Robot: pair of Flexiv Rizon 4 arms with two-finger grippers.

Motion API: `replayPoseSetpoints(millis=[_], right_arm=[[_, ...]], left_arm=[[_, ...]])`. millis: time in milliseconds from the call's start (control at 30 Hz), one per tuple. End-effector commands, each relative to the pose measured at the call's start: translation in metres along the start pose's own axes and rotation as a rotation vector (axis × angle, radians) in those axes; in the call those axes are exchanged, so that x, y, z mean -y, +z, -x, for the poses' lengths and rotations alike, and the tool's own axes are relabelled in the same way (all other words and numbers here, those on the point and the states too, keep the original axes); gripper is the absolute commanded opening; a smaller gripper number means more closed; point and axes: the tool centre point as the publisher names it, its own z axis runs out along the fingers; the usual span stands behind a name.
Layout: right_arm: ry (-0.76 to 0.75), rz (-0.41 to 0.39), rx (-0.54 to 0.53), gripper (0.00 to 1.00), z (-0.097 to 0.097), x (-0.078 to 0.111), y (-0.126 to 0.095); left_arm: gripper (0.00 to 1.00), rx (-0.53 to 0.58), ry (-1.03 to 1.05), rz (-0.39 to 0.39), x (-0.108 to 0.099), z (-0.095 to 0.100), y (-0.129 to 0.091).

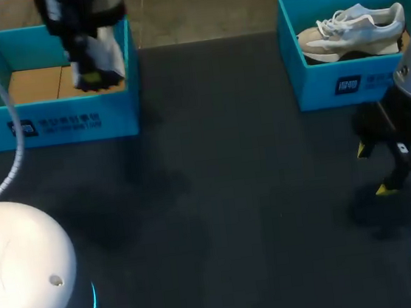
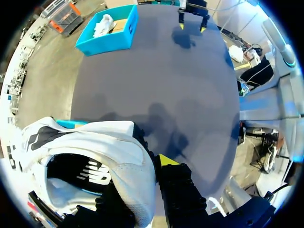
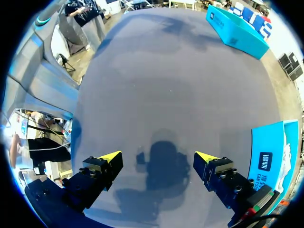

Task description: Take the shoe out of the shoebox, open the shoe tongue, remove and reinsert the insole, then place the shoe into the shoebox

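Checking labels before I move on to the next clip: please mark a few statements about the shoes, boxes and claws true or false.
1. The left claw grips a white fabric sneaker. True.
2. The right claw holds a shoe. False: it is open and empty above the dark table.
3. The right blue cardboard shoebox contains a second white sneaker. True.
4. Both sneakers lie on the table. False: one is held at the left blue cardboard shoebox, and the other sits in the right box.

Left claw (image 1: 91, 78) clamps the shoe (image 2: 95, 152); right claw (image 3: 157, 156) hangs spread wide.
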Motion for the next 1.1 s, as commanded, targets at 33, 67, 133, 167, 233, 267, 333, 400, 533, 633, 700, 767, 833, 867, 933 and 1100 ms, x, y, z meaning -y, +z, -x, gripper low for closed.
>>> replayPoseSetpoints(millis=[33,67,133,167,233,267,333,400,533,633,700,767,833,867,933,1100], right_arm=[[0.001,-0.002,0.002,1.00,-0.001,0.000,0.000],[0.001,-0.002,0.002,1.00,-0.001,0.000,0.000],[0.001,-0.002,0.002,1.00,-0.001,0.000,0.000],[0.001,-0.002,0.002,1.00,-0.001,0.000,0.000],[0.001,-0.002,0.002,1.00,-0.001,0.000,0.000],[0.001,-0.002,0.002,1.00,-0.001,0.000,0.000],[0.001,-0.002,0.002,1.00,-0.001,0.000,0.000],[0.001,-0.002,0.002,1.00,-0.001,0.000,0.000],[0.001,-0.002,0.002,1.00,-0.001,0.000,0.000],[0.001,-0.002,0.002,1.00,-0.001,0.000,0.000],[0.001,-0.002,0.002,1.00,-0.001,0.000,0.000],[0.001,-0.002,0.002,1.00,-0.001,0.000,0.000],[0.001,-0.002,0.002,1.00,-0.001,0.000,0.000],[0.001,-0.002,0.002,1.00,-0.001,0.000,0.000],[0.001,-0.002,0.002,1.00,-0.001,0.000,0.000],[0.001,-0.002,0.002,1.00,-0.001,0.000,0.000]], left_arm=[[0.00,-0.037,-0.002,-0.102,-0.051,0.032,-0.007],[0.00,-0.053,0.007,-0.118,-0.058,0.040,-0.008],[0.00,-0.060,-0.032,-0.157,-0.073,0.058,-0.010],[0.00,-0.060,-0.032,-0.157,-0.073,0.058,-0.010],[0.00,-0.060,-0.032,-0.157,-0.073,0.058,-0.010],[0.00,-0.060,-0.032,-0.157,-0.073,0.058,-0.010],[0.00,-0.060,-0.032,-0.157,-0.073,0.058,-0.010],[0.00,-0.060,-0.032,-0.157,-0.073,0.058,-0.010],[0.00,-0.060,-0.032,-0.157,-0.073,0.058,-0.010],[0.00,-0.060,-0.032,-0.157,-0.073,0.058,-0.010],[0.00,-0.063,-0.027,-0.169,-0.076,0.063,-0.011],[0.00,-0.033,-0.009,-0.138,-0.083,0.076,-0.013],[0.00,-0.054,0.022,-0.142,-0.091,0.089,-0.014],[0.00,-0.024,0.003,-0.113,-0.095,0.096,-0.015],[0.00,-0.041,0.017,-0.122,-0.104,0.111,-0.016],[0.00,-0.021,-0.001,-0.093,-0.122,0.149,-0.018]])
